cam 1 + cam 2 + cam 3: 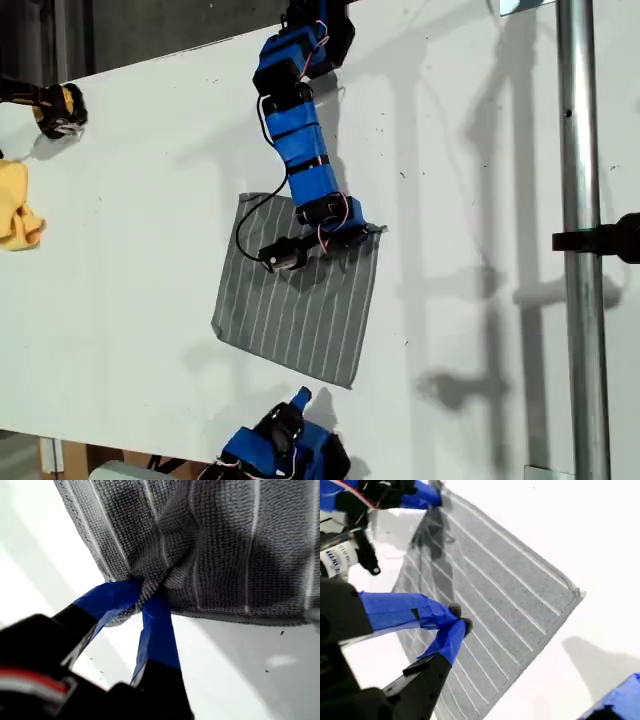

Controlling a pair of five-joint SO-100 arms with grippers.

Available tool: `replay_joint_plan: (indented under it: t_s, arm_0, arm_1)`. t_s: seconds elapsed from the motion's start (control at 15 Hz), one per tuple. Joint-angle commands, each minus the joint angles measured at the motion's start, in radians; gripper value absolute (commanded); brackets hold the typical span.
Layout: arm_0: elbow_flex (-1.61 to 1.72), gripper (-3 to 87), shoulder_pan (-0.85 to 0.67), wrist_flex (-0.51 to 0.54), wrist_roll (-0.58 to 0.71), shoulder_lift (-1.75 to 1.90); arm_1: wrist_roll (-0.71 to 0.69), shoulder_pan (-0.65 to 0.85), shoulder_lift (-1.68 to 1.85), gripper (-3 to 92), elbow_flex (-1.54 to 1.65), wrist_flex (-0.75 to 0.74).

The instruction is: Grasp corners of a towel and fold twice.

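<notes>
My first gripper (145, 597), its two fingers wrapped in blue tape, is pinched onto a bunched bit of the grey towel with thin white parallel stripes (300, 295) at its edge, and the cloth puckers into a small fold between the tips. In the exterior view this arm reaches down from the top of the picture in a chain of blue blocky segments with thin cables along them, bending so that the gripper (362, 232) meets the towel's corner toward the exterior view's upper right. The towel (210, 545) has a looped, nubbly weave with a stitched hem, and it lies mostly flat on the smooth white table (150, 200), a rough square turned slightly askew near the middle of the exterior view. My second gripper (457, 620), also taped blue, has its tips nearly touching and holds nothing; it hangs over the towel (500, 595) near one edge, and whether it touches the cloth I cannot tell. In the exterior view it sits (298, 400) at the bottom, just below the towel's lower corner. A crumpled plain yellow cloth (15, 205) lies at the exterior view's left edge, well apart from the towel.
</notes>
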Motion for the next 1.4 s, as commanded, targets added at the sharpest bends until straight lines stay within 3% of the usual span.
replay_joint_plan:
  t_s: [0.0, 0.07, 0.13, 0.2, 0.4, 0.73, 1.07, 1.33]
  arm_0:
    - [-0.11, -1.0, 0.034, 0.009, 0.08, -0.103]
    - [-0.13, -0.9, 0.037, 0.011, 0.094, -0.129]
    - [-0.137, 5.1, 0.034, 0.011, 0.095, -0.141]
    - [-0.138, 18.1, 0.034, 0.012, 0.071, -0.149]
    - [-0.164, 27.3, 0.048, 0.026, 0.058, -0.16]
    - [-0.058, 27.5, 0.057, -0.035, 0.043, -0.179]
    - [0.245, 27.2, 0.187, -0.281, -0.107, -0.133]
    - [0.408, 27.6, 0.186, -0.353, -0.183, -0.129]
  arm_1:
    - [-0.015, -0.005, 0.048, -0.2, -0.018, -0.02]
    - [-0.015, -0.005, 0.049, -0.2, -0.017, -0.02]
    - [-0.015, -0.005, 0.049, -0.2, -0.017, -0.02]
    - [-0.018, -0.002, 0.048, -0.2, -0.017, -0.02]
    - [-0.028, 0.008, 0.048, -0.2, -0.014, -0.02]
    - [-0.029, 0.009, 0.052, -0.2, -0.014, -0.018]
    - [-0.029, 0.009, 0.054, -0.2, -0.014, -0.003]
    - [-0.029, 0.009, 0.054, -0.2, -0.012, -0.002]
